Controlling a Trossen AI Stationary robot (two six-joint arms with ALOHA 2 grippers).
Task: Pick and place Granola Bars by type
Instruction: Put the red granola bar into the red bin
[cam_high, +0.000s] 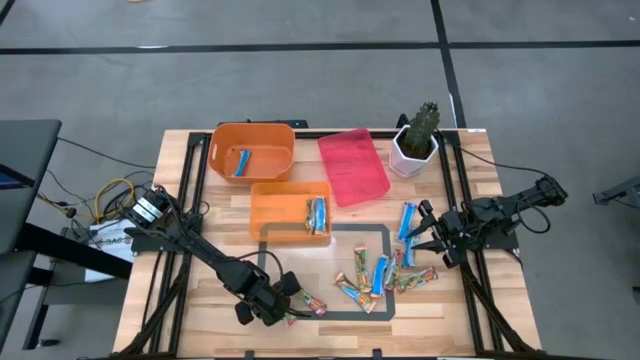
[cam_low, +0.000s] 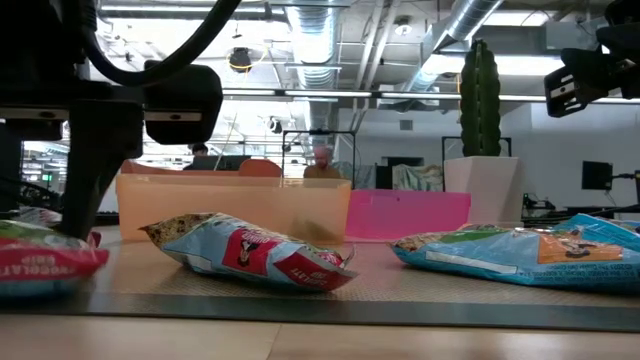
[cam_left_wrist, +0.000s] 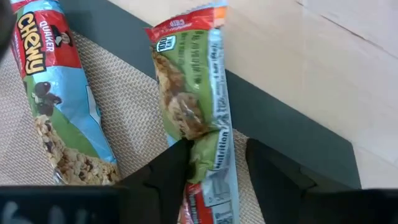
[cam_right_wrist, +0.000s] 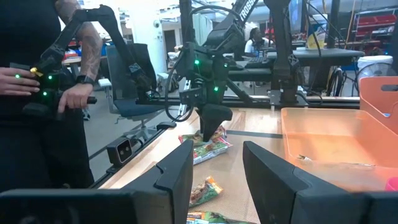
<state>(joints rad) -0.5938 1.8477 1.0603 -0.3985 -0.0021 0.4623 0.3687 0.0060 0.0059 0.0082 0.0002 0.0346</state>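
Observation:
The granola bars are shiny wrapped sticks. Several lie loose on the grey mat (cam_high: 378, 275), and two blue ones (cam_high: 407, 220) lie by my right gripper (cam_high: 428, 232). My left gripper (cam_high: 285, 305) is down at the mat's near left corner. It is open, with its fingers on either side of a green, tan and red bar (cam_left_wrist: 211, 180) that lies flat on the mat. A second multicoloured bar (cam_left_wrist: 59, 106) lies beside it. My right gripper (cam_right_wrist: 217, 180) is open, hovers just right of the mat and holds nothing. My left gripper comes down from above, fingers across the multicoloured bar near one end (cam_left_wrist: 214, 155). One finger (cam_left_wrist: 168, 177) lies along the wrapper's long edge, the other (cam_left_wrist: 273, 180) stands a little off it. I cannot tell whether it touches. The bar lies flat on the mat.
An orange bin (cam_high: 252, 150) at the far side holds a blue bar (cam_high: 241, 162). An orange tray (cam_high: 290, 212) holds more bars. A pink bin (cam_high: 352, 165) and a potted cactus (cam_high: 415, 140) stand far right. A person (cam_right_wrist: 37, 93) stands beyond the table's near side.

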